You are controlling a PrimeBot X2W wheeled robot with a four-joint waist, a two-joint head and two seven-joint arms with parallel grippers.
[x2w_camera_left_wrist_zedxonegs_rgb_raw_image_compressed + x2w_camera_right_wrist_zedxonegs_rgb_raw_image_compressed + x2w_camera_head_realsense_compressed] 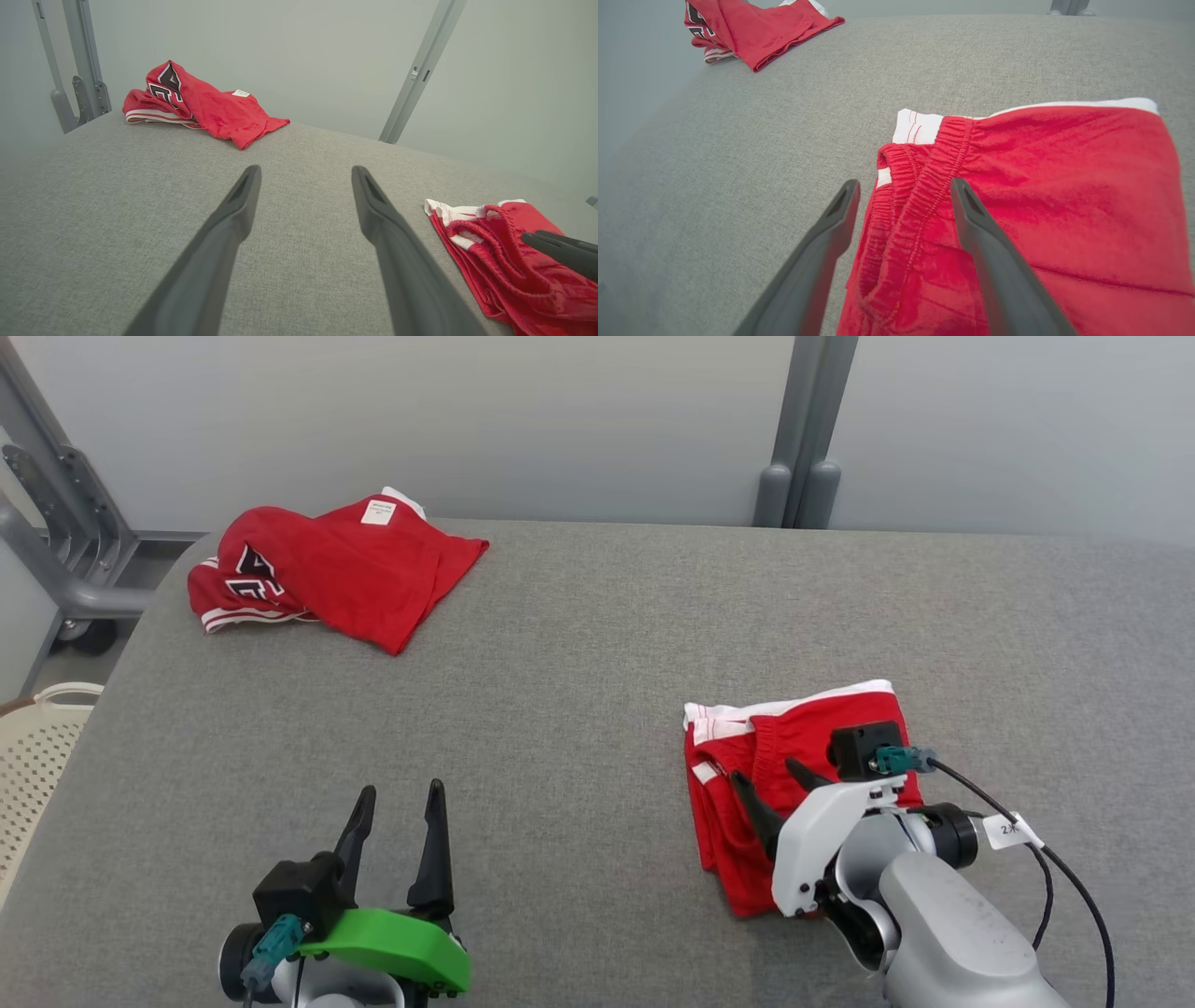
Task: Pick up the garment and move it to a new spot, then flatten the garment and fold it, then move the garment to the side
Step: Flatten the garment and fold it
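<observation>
Shorts (pixel 794 733), red, folded: on the table (pixel 579 709), right side, under the right gripper (pixel 763 769), jaws apart, nothing held. Left gripper (pixel 401 788) likewise spread, empty. Likely light, limp, slippery; pinch the elastic waistband (pixel 924 196).

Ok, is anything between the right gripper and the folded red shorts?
Nothing visible. The right gripper hangs open directly over the waistband of the folded red shorts; the red jersey lies apart at the far left corner of the table.
</observation>
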